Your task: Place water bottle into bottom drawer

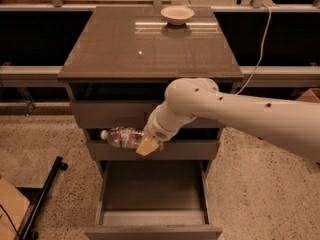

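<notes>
The water bottle (pixel 121 137) lies sideways in my gripper (pixel 144 143), white cap pointing left, its red-and-blue label near the fingers. My gripper is shut on the bottle and holds it in front of the middle drawer front, above the left part of the bottom drawer (pixel 153 216). The bottom drawer is pulled out and its plain inside is bare. My white arm (pixel 235 111) reaches in from the right.
The cabinet top (pixel 125 49) carries a shallow beige bowl (pixel 177 15) at the back. A black stand leg (pixel 42 199) lies on the floor at the left. A white cable (pixel 260 49) hangs at the right. A cardboard edge (pixel 10 209) is at the lower left.
</notes>
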Tool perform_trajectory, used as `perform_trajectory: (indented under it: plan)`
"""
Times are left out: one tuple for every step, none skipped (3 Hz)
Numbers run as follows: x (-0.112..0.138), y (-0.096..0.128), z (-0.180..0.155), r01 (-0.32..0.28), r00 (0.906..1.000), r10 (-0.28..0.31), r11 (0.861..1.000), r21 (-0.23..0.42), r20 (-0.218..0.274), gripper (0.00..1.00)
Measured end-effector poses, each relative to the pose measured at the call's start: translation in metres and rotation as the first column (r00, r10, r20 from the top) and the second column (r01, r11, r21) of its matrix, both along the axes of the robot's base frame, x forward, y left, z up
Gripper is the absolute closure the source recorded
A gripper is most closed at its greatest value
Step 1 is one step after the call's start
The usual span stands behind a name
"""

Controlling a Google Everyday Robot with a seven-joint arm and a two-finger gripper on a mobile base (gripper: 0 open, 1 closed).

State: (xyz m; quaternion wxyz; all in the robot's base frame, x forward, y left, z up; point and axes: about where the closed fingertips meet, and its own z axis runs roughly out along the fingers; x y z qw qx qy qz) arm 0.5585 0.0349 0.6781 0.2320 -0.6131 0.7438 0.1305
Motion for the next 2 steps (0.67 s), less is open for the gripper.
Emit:
perform_trajectory:
  plan:
    - [-0.014, -0.001, -0.079, -0.006, 0.9972, 0.008, 1.000, 0.029, -0.075, 1.00]
    - [-0.021, -0.005, -0.140, 0.025, 0.9928, -0.016, 0.997, 0.071, -0.119, 1.00]
